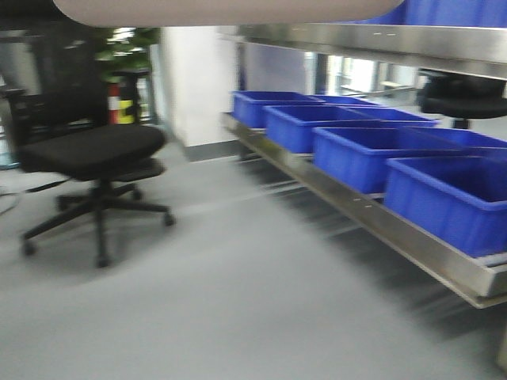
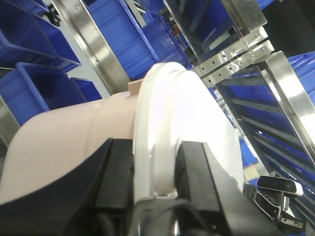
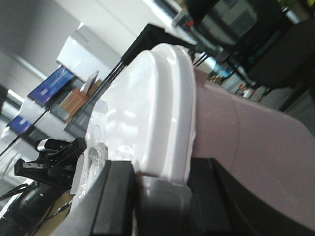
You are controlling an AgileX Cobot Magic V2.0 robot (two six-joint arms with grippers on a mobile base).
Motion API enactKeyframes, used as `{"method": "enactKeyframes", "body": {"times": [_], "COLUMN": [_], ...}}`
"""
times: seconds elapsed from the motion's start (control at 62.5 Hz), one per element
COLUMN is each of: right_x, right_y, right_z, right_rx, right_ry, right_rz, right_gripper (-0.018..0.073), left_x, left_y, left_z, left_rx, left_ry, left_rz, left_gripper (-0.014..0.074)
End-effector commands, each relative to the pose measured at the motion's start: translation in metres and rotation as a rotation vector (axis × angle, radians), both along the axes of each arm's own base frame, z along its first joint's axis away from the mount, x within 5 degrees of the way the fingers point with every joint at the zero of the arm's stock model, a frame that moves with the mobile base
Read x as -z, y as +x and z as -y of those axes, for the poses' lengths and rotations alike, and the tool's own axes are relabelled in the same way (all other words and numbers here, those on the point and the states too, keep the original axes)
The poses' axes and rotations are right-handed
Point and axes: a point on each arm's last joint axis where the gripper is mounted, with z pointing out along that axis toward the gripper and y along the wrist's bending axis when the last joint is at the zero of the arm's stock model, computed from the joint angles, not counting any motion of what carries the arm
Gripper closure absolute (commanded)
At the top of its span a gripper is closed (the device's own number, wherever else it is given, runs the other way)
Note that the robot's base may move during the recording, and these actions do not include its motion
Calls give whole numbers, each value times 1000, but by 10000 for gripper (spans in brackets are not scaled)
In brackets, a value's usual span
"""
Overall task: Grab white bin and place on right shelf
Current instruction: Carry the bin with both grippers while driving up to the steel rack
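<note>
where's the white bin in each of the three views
Front: white bin is the pale strip along the top edge.
Left wrist: white bin fills the centre, lid rim clamped in the left gripper.
Right wrist: centre, lid rim clamped in the right gripper.
Shared: blue crates, front and left wrist only.

L gripper [image 2: 156,150], R gripper [image 3: 162,167]: blk, blocky

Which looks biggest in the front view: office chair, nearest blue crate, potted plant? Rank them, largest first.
1. Office chair, largest.
2. Nearest blue crate, though the frame edge cuts it off.
3. Potted plant, smallest, but also farthest from the camera.
</note>
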Motion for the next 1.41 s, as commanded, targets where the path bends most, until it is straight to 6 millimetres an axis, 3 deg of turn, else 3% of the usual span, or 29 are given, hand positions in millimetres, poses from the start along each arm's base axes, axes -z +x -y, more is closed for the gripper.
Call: {"method": "enactKeyframes", "body": {"times": [0.0, 1.392], "right_x": [-43, -43], "right_y": [-30, -28], "right_z": [-14, -13], "right_rx": [-198, -177], "right_ry": [197, 197], "right_rz": [154, 149], "right_gripper": [440, 440], "left_x": [-22, -18], "left_y": [-41, -36], "left_z": [26, 26], "left_rx": [328, 324], "left_ry": [11, 8], "left_rz": [102, 90], "left_gripper": [722, 722]}}
